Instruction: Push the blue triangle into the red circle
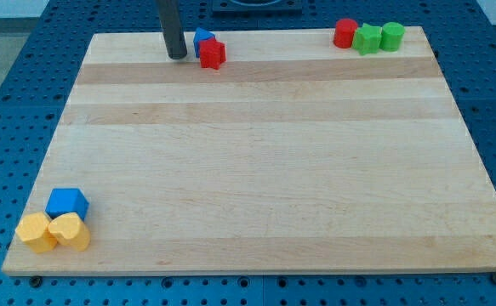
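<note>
The blue triangle [201,39] sits near the view's top, left of centre, touching a red star-like block [213,54] just below and to its right. The red circle [344,33] stands at the view's top right, far to the right of the triangle. My tip [177,56] rests on the board just left of the blue triangle, a small gap away from it.
A green star-like block [367,39] and a green cylinder [392,36] touch in a row to the right of the red circle. At the view's bottom left, a blue cube [67,203], a yellow hexagon [37,232] and a yellow heart [70,230] cluster near the wooden board's corner [14,263].
</note>
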